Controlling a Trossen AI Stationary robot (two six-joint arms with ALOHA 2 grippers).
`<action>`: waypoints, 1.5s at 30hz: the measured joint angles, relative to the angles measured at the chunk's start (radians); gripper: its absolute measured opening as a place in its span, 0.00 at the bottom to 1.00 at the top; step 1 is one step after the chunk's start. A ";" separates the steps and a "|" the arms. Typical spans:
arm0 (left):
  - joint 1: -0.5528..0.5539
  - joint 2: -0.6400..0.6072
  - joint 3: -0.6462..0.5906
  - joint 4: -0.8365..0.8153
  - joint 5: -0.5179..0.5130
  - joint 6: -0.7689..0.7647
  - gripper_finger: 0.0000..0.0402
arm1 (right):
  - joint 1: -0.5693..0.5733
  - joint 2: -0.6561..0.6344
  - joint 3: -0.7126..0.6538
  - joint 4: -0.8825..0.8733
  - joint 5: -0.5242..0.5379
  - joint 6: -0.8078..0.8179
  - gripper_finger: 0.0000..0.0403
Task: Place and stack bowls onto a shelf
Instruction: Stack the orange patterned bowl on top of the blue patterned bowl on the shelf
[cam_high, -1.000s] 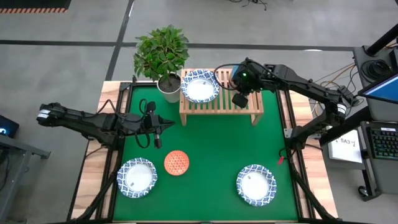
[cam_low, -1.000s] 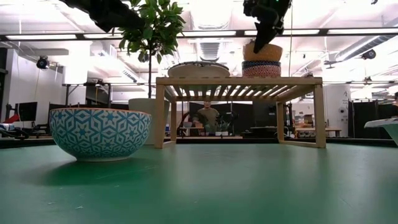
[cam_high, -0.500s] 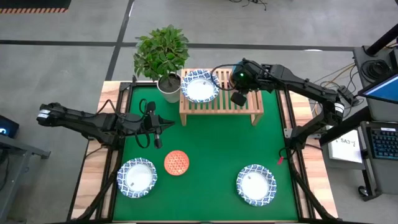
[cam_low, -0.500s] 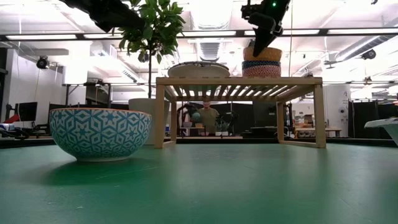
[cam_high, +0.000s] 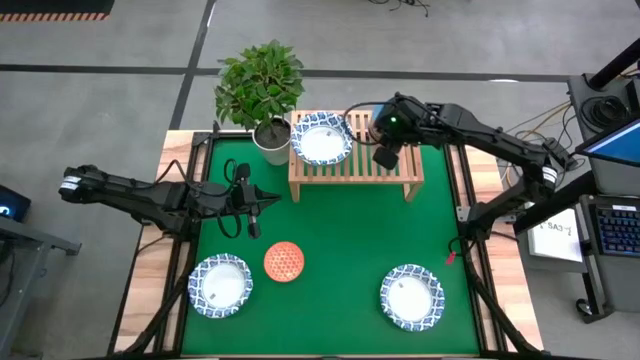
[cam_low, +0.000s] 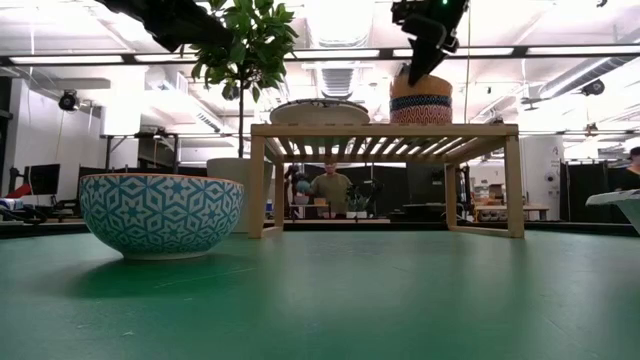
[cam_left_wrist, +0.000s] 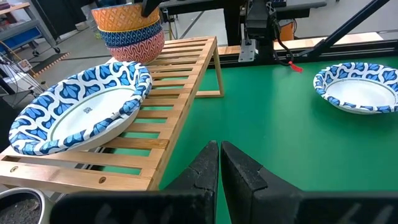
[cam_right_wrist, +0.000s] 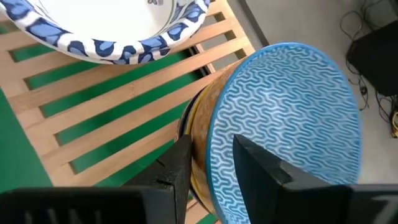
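The right gripper (cam_right_wrist: 208, 165) sits over the far right end of the shelf (cam_high: 355, 163), its jaws narrowly parted astride the rim of the mustard bowl (cam_left_wrist: 124, 15), which tops a small stack (cam_low: 420, 100) beside a wide white bowl (cam_high: 321, 138). The left gripper (cam_left_wrist: 219, 163), jaws closed and empty, hovers over the green surface (cam_high: 340, 240) at left. Three bowls lie near: two wide ones (cam_high: 221, 285) (cam_high: 411, 295) and an orange-red one (cam_high: 284, 261).

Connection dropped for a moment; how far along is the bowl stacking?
Done: one wide white bowl and a stack of three small bowls sit on the shelf. In hand: the right tool, open, straddles the top bowl's rim. Remaining: the orange-red bowl and two wide bowls on the mat; left tool waits shut.
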 joint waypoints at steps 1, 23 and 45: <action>0.000 0.000 0.000 0.000 0.000 0.000 0.00 | 0.000 -0.007 0.000 0.000 -0.001 0.004 0.27; 0.000 0.000 -0.001 0.000 0.000 0.000 0.00 | 0.000 -0.061 -0.030 0.381 -0.010 0.011 0.03; 0.000 0.000 -0.002 -0.001 0.000 0.000 0.00 | -0.039 -0.011 -0.143 0.408 -0.003 0.059 0.02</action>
